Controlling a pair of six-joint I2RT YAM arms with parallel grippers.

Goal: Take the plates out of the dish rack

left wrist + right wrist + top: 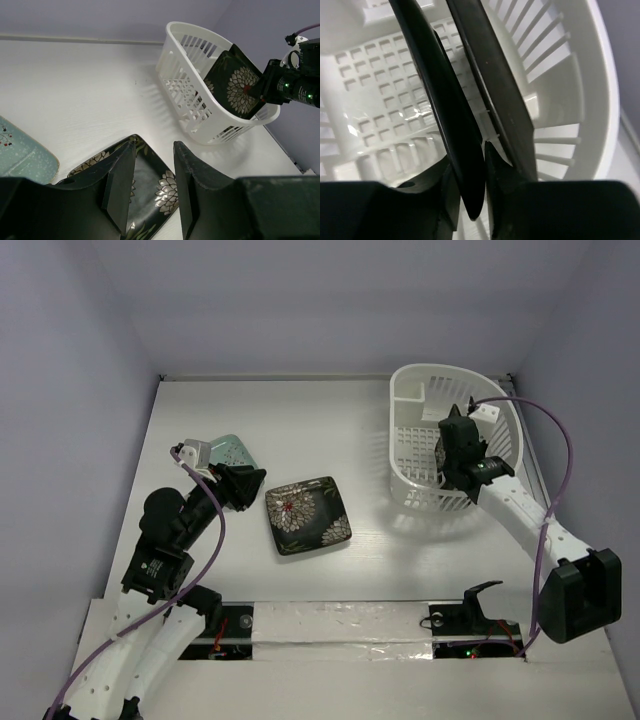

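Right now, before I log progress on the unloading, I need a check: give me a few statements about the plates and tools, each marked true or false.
1. The right tool is clamped on a dark flowered plate standing in the dish rack. True.
2. The left tool holds the mint plate. False: its jaws are open and empty.
3. The mint plate lies outside the rack, on the table. True.
4. The other dark plate lies to the right of the rack. False: it lies on the table to the left of the rack, between it and the mint plate.
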